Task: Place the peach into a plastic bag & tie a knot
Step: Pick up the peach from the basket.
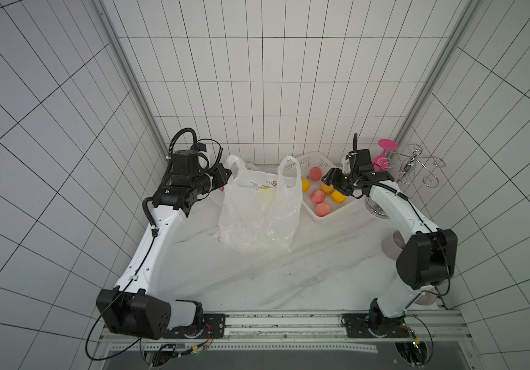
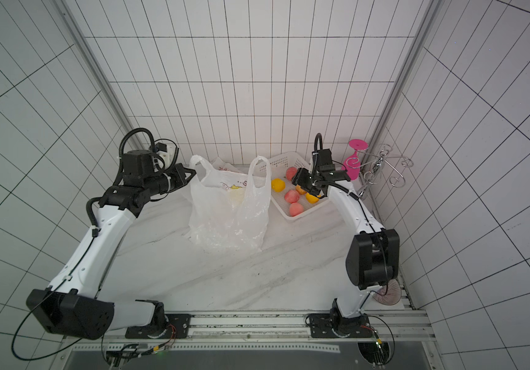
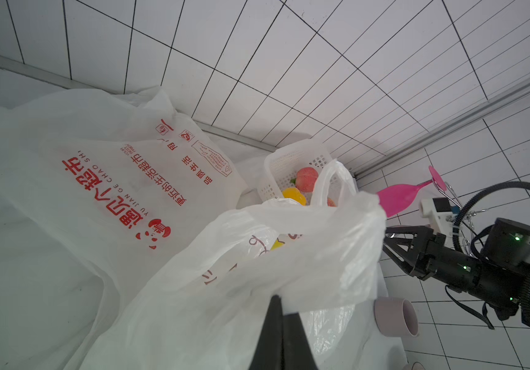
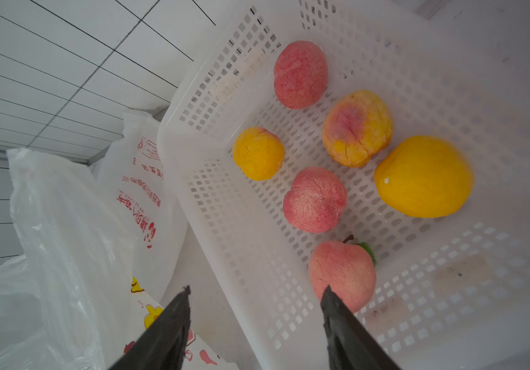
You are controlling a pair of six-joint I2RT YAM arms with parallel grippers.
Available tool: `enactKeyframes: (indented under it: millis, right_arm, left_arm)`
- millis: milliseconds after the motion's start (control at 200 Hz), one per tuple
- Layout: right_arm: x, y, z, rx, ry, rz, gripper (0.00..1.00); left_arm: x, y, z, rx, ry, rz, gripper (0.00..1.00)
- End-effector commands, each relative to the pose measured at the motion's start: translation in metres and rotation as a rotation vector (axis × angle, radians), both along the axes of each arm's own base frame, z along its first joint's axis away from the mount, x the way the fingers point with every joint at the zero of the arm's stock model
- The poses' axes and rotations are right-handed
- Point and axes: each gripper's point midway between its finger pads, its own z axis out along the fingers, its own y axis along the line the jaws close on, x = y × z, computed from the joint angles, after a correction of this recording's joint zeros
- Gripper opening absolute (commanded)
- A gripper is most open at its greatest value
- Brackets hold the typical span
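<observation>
Peaches (image 4: 315, 198) in basket (image 4: 225, 80), plastic bag (image 1: 259, 217) beside

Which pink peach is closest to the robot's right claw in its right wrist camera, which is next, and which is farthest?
From the right gripper:
1. Leafy peach, just in front of it.
2. Middle pink peach, in the middle of the basket.
3. Far pink peach, by the basket's far wall.
</observation>
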Motion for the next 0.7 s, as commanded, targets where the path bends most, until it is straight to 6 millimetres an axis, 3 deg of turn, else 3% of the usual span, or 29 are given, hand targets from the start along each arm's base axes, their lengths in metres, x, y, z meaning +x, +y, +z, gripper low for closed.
enactKeyframes:
  millis: [0,205,490,595,695]
  right_arm:
    - [0.002,-0.015,-0.017,-0.247,0.085,-0.027,0.67]
    - [0.034,-0.001,-0.053,-0.343,0.139,0.009,0.71]
    - [0.057,0.003,-0.105,-0.379,0.228,0.006,0.71]
    - [0.067,0.007,-0.117,-0.359,0.238,0.011,0.69]
    - [0.07,0.006,-0.108,-0.341,0.221,0.009,0.59]
  left_arm:
    - [-0.001,0.001,0.037,0.009,-0.103,0.003,0.0]
    - [-0.006,0.001,0.049,0.018,-0.126,-0.001,0.0]
    - [-0.013,-0.023,0.06,-0.032,-0.169,-0.106,0.0]
    - [-0.017,-0.033,0.066,-0.05,-0.204,-0.161,0.0]
    - [-0.022,-0.039,0.072,-0.055,-0.24,-0.201,0.0]
